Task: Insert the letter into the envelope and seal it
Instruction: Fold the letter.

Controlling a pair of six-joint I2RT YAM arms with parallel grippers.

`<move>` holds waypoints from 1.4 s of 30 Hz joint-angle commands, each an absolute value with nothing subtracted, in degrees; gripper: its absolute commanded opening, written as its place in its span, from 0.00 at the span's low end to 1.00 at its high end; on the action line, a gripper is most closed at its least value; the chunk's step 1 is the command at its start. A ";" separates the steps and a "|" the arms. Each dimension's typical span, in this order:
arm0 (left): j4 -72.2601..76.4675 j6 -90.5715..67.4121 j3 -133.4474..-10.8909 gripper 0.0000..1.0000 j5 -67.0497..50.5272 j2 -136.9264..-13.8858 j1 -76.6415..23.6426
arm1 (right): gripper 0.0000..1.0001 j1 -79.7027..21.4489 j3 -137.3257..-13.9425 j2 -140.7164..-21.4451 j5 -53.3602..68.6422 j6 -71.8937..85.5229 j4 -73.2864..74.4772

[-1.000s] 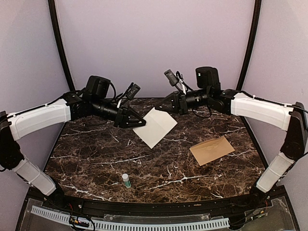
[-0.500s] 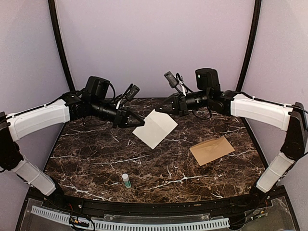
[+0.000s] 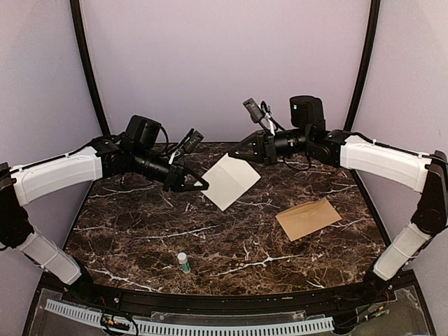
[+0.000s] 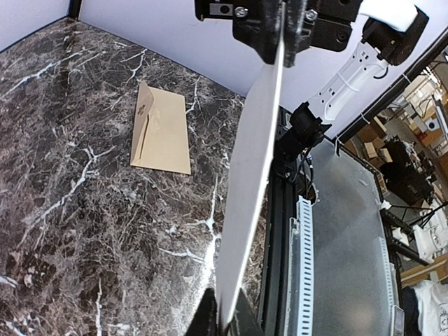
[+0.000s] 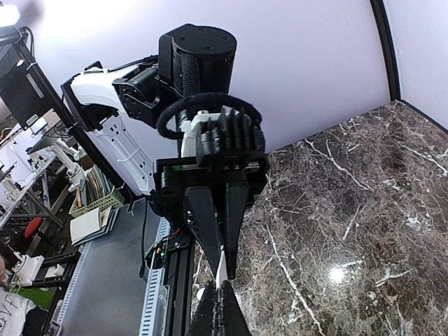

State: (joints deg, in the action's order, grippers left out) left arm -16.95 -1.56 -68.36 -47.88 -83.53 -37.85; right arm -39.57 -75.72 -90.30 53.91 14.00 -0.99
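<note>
The cream letter hangs between the two arms over the far middle of the dark marble worktop, tilted so that one corner points down. The left tool is pressed together on the sheet's left corner; in its wrist view the paper runs edge-on, straight up from between its fingers. The right tool pinches the opposite, upper corner, jaws pressed tight on the thin paper edge, and from its own wrist camera the left tool faces it head-on with only the sheet between them. The envelope lies flat on the worktop to the right of centre, tan and skewed, nearer the front than either tool and well apart from both. It sits below and to the right of the letter, with bare marble between them, and nothing touches it. From the left wrist it shows beside the raised sheet, down on the marble. A small white bottle with a green band stands near the front edge, apart from everything else.
</note>
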 commanded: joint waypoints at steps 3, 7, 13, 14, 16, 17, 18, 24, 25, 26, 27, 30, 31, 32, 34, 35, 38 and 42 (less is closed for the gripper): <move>-17.76 -0.36 -67.04 0.00 -48.37 -81.16 -38.03 | 0.00 -39.20 -75.10 -89.12 53.70 14.40 -3.16; -17.30 -0.35 -66.49 0.00 -49.07 -81.06 -38.05 | 0.00 -39.18 -74.84 -89.10 53.61 14.33 -3.17; -18.45 -0.35 -67.14 0.30 -47.80 -80.58 -38.01 | 0.00 -39.07 -74.72 -88.95 53.53 13.98 -2.73; -18.96 -0.35 -67.19 0.40 -47.08 -80.35 -37.98 | 0.00 -39.07 -74.73 -88.86 53.53 13.92 -2.65; -19.51 1.15 -67.23 0.46 -45.86 -79.93 -37.92 | 0.00 -39.04 -74.71 -88.80 53.53 13.89 -2.55; -19.64 1.45 -67.23 0.47 -45.56 -79.82 -37.94 | 0.00 -39.00 -74.71 -88.76 53.53 13.89 -2.51; -19.90 1.56 -67.24 0.46 -45.01 -79.63 -37.96 | 0.00 -38.98 -74.65 -88.77 53.53 13.89 -2.46; -20.95 2.44 -66.99 0.23 -42.95 -78.89 -37.88 | 0.00 -38.90 -74.58 -88.46 53.53 13.71 -2.11; -21.12 2.59 -66.98 0.17 -42.75 -78.74 -37.88 | 0.00 -38.93 -74.56 -88.37 53.53 13.71 -2.11; -21.15 2.66 -66.95 0.15 -42.78 -78.70 -37.88 | 0.00 -38.94 -74.49 -88.35 53.60 13.71 -2.11; -21.20 2.71 -66.92 0.10 -43.13 -78.67 -37.88 | 0.00 -38.91 -74.45 -88.33 53.61 13.78 -2.11; -21.43 2.80 -66.89 0.01 -44.19 -78.85 -37.88 | 0.00 -38.93 -74.36 -88.36 53.85 13.80 -2.16; -21.38 2.85 -66.89 0.00 -44.91 -78.91 -37.88 | 0.00 -38.92 -74.44 -88.46 53.94 13.86 -2.19; -21.41 2.88 -66.80 0.00 -45.26 -78.92 -37.88 | 0.00 -38.89 -74.49 -88.57 54.15 13.93 -2.20; -21.11 2.86 -66.53 0.00 -46.53 -78.92 -37.88 | 0.00 -38.89 -74.44 -88.68 54.38 14.11 -2.20; -21.01 2.83 -66.49 0.00 -47.36 -78.86 -37.88 | 0.00 -38.93 -74.49 -88.61 54.52 14.11 -2.20; -21.35 2.81 -66.90 0.01 -47.48 -79.11 -37.88 | 0.00 -38.88 -74.53 -88.68 55.09 14.15 -2.32; -21.95 2.80 -68.30 0.64 -44.85 -79.36 -37.88 | 0.00 -39.09 -75.34 -89.41 56.49 14.04 -2.19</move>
